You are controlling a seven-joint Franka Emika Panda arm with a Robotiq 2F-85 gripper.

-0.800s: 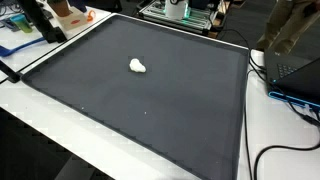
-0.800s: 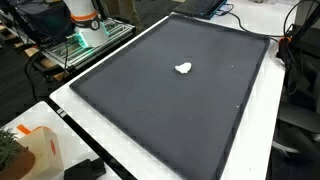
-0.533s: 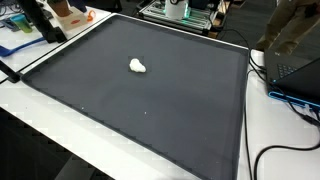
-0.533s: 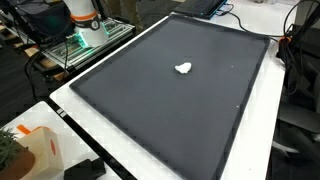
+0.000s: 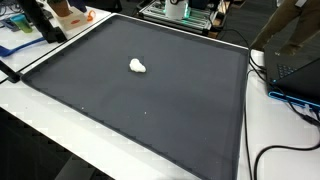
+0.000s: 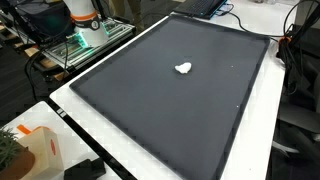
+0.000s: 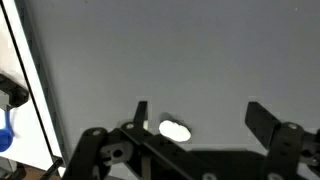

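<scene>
change: none seen; white lump [image 5: 137, 66] lies where it did.
lump: alone on black mat [image 5: 190, 110].
gripper [image 7: 198, 110]: jaws spread wide, empty, hovering over the lump.

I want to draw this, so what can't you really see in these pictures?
White lump: too small in both exterior views, blurred in the wrist view, so what it is stays unclear.
Fingers: open in the wrist view, outside both exterior views; their height above the dark mat cannot be seen.
Blue thing: cut off by the wrist view's left edge.
</scene>
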